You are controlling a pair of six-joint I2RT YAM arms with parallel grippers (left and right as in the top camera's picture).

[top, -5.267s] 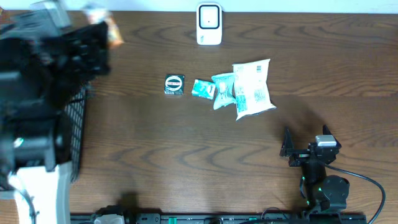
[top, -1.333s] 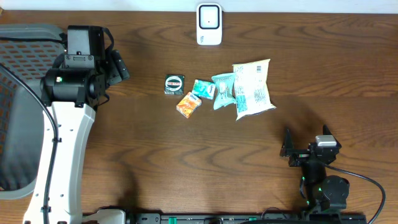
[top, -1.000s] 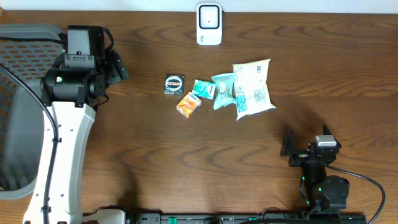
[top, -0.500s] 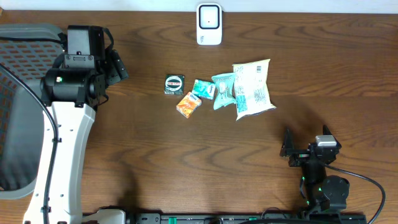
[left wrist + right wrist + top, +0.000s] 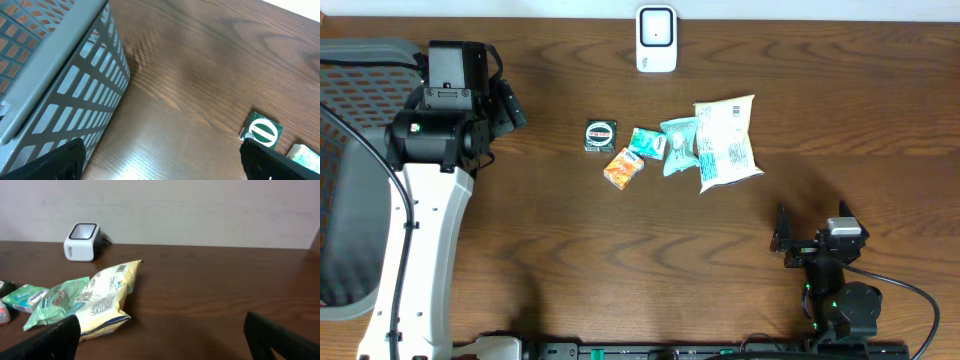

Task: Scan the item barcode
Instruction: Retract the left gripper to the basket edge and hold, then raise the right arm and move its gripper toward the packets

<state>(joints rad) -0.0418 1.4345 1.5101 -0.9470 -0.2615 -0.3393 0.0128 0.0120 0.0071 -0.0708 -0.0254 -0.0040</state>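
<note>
A white scanner stands upright at the table's far edge, also in the right wrist view. In a row at mid-table lie a black packet with a green round logo, an orange packet, a small teal packet, a green pouch and a large white-and-yellow bag. My left gripper hangs open to the left of the black packet, holding nothing. Near the front edge, my right gripper stands open and empty, below the bag.
A grey mesh basket fills the table's left end, its wall close beside my left gripper. A pale wall rises behind the scanner. Bare brown wood lies between the items and my right gripper.
About five seconds ago the left arm was a blur over the basket with the orange packet beside it; that packet now lies among the items. Nothing has moved in the last second.
</note>
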